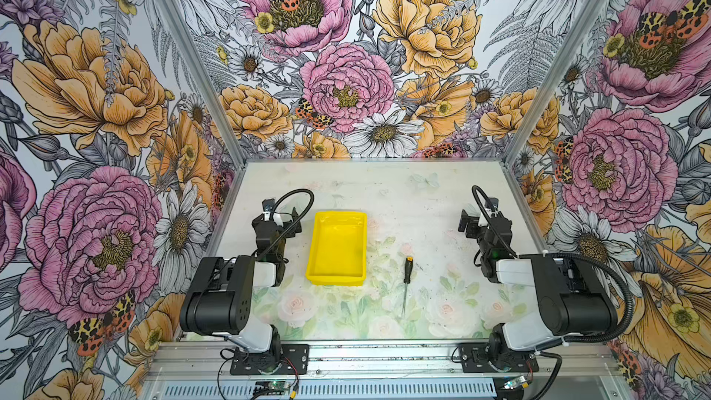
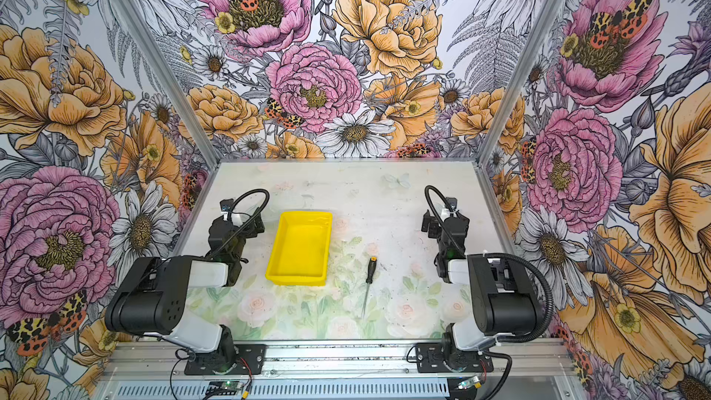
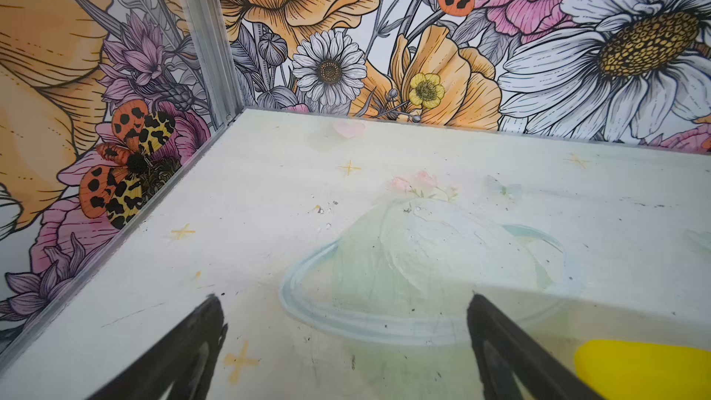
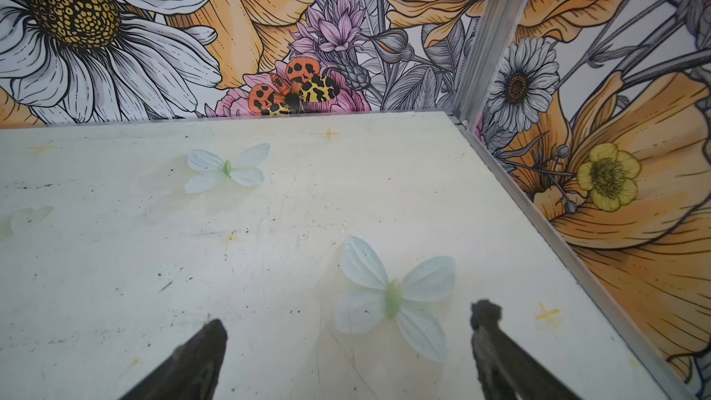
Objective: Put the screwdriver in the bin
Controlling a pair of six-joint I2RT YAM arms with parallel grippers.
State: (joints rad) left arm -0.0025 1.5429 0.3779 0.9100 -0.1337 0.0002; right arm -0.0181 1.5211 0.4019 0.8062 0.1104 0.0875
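both top views: screwdriver lies flat on the desk just right of the bin, not touching, handle toward the back. the right arm's nearer, so i'd come down on the black handle and pinch across it. left wrist: left jaws spread, empty, only a yellow bin corner showing. right wrist: right jaws spread wide over bare desk, no screwdriver in sight.
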